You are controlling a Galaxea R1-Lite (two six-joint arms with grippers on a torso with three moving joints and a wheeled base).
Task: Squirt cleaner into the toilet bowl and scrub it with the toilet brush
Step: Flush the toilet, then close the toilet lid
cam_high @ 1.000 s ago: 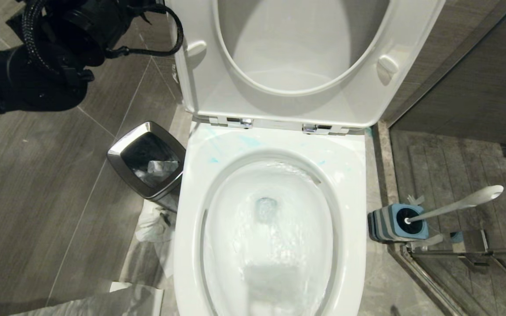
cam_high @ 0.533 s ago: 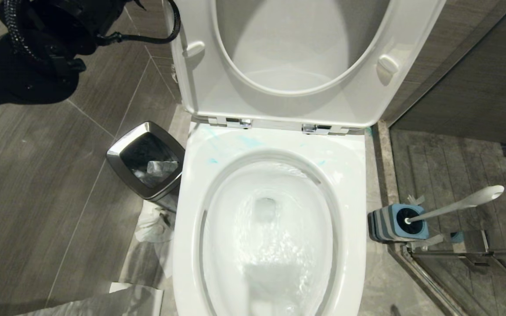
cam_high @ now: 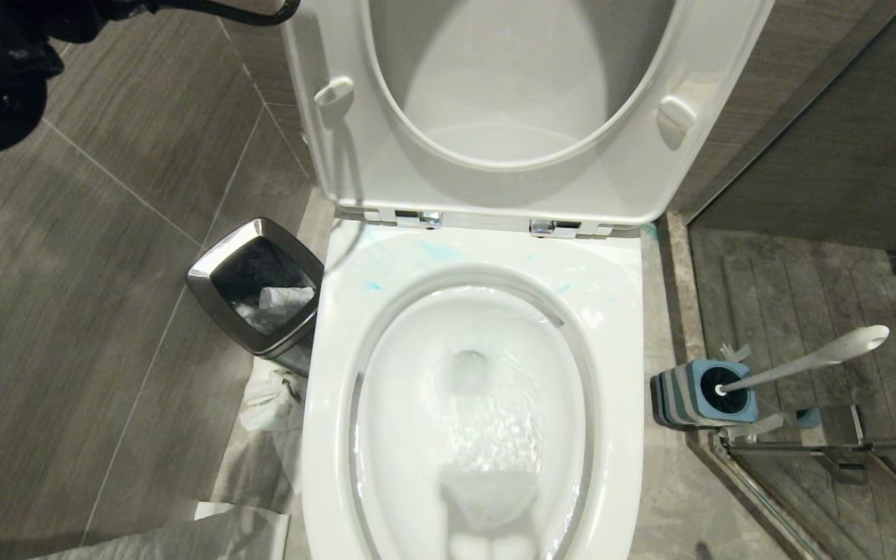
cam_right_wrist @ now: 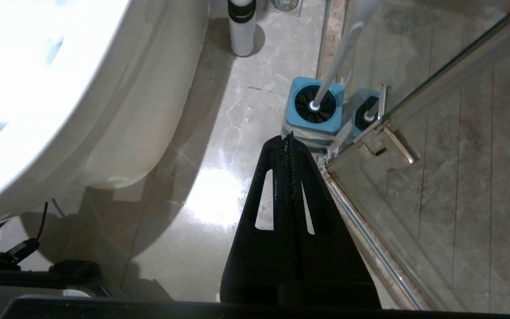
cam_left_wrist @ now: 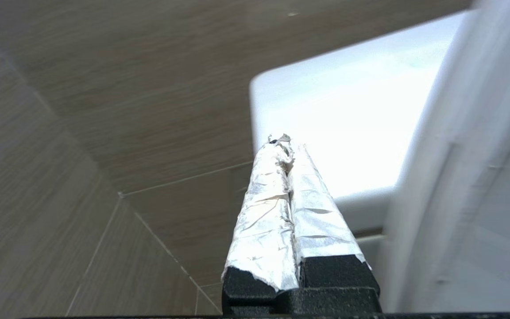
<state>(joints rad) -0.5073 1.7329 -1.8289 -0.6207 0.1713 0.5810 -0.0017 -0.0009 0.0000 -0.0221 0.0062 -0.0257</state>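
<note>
swirling water fills the toilet bowl (cam_high: 611, 327), whose seat and lid (cam_high: 495, 101) stand raised at the far side. thin turquoise smears of cleaner (cam_high: 439, 250) mark the far part of the broad rim, near the chrome hinges (cam_high: 549, 227). the toilet brush (cam_high: 813, 359) stands in its blue-and-grey striped holder (cam_high: 689, 397) on the floor right of the bowl, handle leaning right, beside the glass shower door (cam_right_wrist: 458, 146). the left gripper (cam_left_wrist: 287, 146), foil-wrapped fingers pressed together and holding nothing, is raised by the upright lid at the far left. the right gripper (cam_right_wrist: 288, 141), fingers closed and empty, hangs low just near of the holder. a square steel bin (cam_high: 257, 288) sits left of the bowl.
</note>
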